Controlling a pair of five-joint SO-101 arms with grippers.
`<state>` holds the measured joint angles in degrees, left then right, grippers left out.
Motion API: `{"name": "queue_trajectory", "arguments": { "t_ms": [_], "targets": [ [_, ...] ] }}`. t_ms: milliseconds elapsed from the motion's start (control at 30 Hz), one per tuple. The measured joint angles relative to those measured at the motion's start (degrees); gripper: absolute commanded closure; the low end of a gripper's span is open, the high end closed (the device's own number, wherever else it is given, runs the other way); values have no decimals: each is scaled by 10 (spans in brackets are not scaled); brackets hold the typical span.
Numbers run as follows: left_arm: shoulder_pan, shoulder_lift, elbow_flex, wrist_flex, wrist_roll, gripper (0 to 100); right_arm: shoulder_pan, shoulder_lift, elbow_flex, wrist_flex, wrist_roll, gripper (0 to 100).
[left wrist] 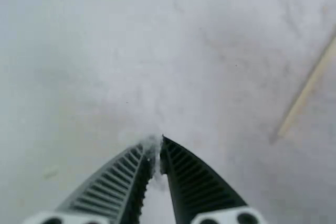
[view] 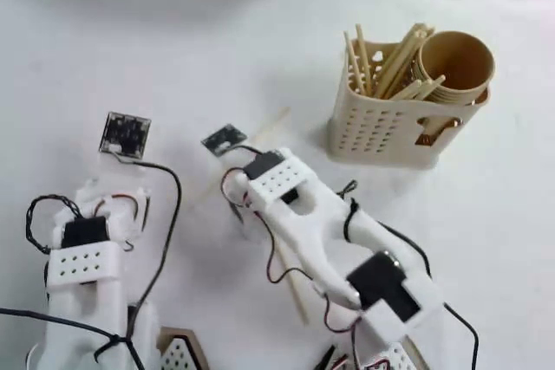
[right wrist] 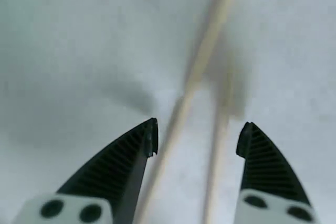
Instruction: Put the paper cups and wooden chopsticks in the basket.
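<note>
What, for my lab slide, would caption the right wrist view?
Open right gripper poised over a wooden chopstick lying on the white table.

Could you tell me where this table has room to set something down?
The white table lies bare at far left, beyond the shut left gripper, and at near right, below the cream perforated basket. It is crowded around the open right gripper over loose wooden chopsticks.

High cam overhead at 6 o'clock, facing 12 across the surface (view: 217, 41). Wrist cams hug it; right wrist and high share a chopstick (right wrist: 207, 43).
</note>
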<state>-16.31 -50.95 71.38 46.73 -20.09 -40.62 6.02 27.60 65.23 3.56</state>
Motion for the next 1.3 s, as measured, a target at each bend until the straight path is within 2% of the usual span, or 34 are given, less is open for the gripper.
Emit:
{"name": "queue_trajectory", "arguments": {
  "t_ms": [233, 400, 800, 1167, 1300],
  "targets": [
    [0, 0, 0, 0, 0, 958, 6, 48, -10, -20, 0, 767],
    [0, 0, 0, 0, 0, 958, 16, 81, -22, -19, 18, 985],
    [0, 0, 0, 0, 0, 958, 54, 33, -25, -15, 86, 981],
    [0, 0, 0, 0, 0, 958, 46, -248, -23, 66, 97, 981],
    [0, 0, 0, 0, 0, 958, 46, -298, -23, 88, 97, 967]
  ]
}}
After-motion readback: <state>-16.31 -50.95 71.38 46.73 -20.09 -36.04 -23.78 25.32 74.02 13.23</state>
